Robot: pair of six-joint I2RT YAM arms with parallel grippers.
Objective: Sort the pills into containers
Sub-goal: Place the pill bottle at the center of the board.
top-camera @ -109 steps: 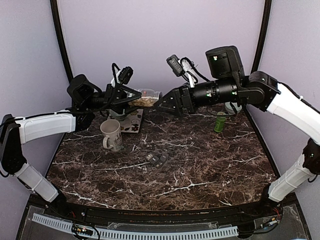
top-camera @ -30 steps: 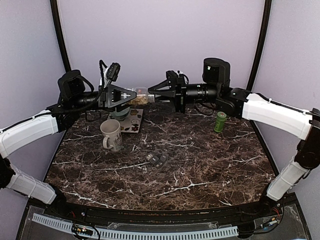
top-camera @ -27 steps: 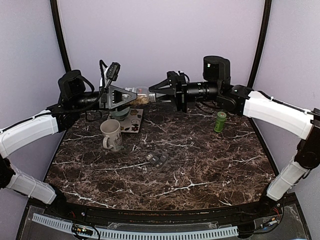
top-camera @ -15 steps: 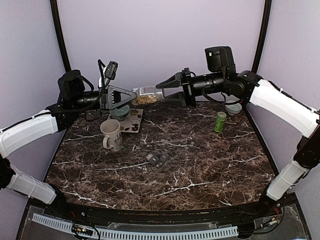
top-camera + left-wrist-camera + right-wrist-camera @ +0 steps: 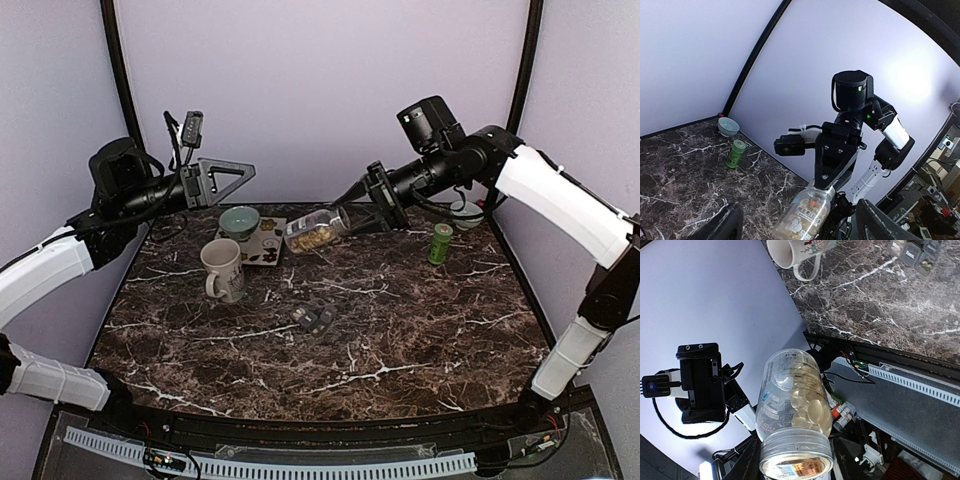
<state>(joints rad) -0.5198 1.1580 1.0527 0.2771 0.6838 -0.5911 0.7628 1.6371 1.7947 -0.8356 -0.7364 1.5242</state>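
Note:
A clear jar (image 5: 317,230) of tan-yellow pills (image 5: 812,407) hangs tilted in the air above the back of the table. My right gripper (image 5: 344,217) is shut on its lid end (image 5: 797,462). The left wrist view shows the same jar (image 5: 807,217) hanging from the right gripper's black fingers (image 5: 837,160). My left gripper (image 5: 222,180) is open and empty, well left of the jar and above the table. The containers (image 5: 314,318), a low dark grey strip, lie near the table's middle and show as a strip of compartments (image 5: 912,250) at the top of the right wrist view.
A white mug (image 5: 222,268) stands at the left. Behind it a teal bowl (image 5: 240,220) sits beside a patterned square plate (image 5: 266,246). A green bottle (image 5: 440,243) and a second bowl (image 5: 465,212) stand at the back right.
My left gripper has opened, let go of the jar and drawn back to the left. My right gripper has carried the jar lower and to the right, tilting it.

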